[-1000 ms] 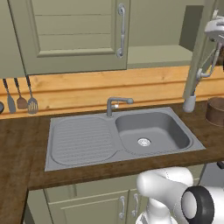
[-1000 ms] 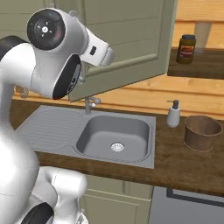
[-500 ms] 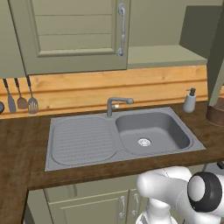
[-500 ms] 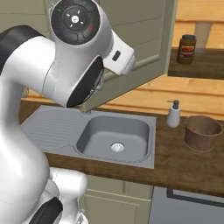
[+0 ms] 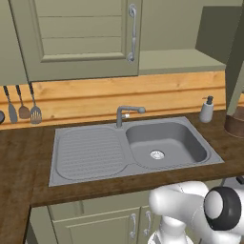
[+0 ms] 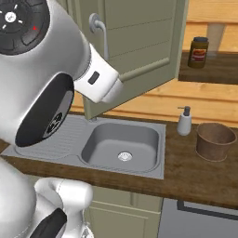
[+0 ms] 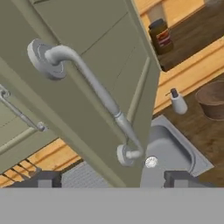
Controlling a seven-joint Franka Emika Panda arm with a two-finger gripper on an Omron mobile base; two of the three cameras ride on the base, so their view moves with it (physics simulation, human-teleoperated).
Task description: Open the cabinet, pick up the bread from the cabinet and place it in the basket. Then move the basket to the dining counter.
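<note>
The sage-green cabinet has its right door [image 7: 100,65] swung open, and the door's curved silver handle [image 7: 98,94] runs close in front of the hand. My gripper [image 7: 111,179] is open; its fingertips [image 7: 43,179] stand wide apart just below the handle's lower end and hold nothing. In the right base view the open door [image 6: 139,51] hangs over the sink. The brown woven basket [image 6: 214,141] stands on the worktop at the right, and its edge [image 5: 236,126] shows in the left base view. The bread is hidden. The dining counter is out of view.
A dark jar with a yellow label [image 6: 198,51] stands on a brown surface beyond the open door. A white soap bottle [image 6: 184,122] stands between the grey sink [image 6: 123,144] and the basket. The left cabinet door [image 5: 86,38] is shut. Utensils [image 5: 24,107] hang on the left wall.
The jaws have opened and let go of the door handle. The hand has drawn back from the door, and the arm has swung closer to the right base camera.
</note>
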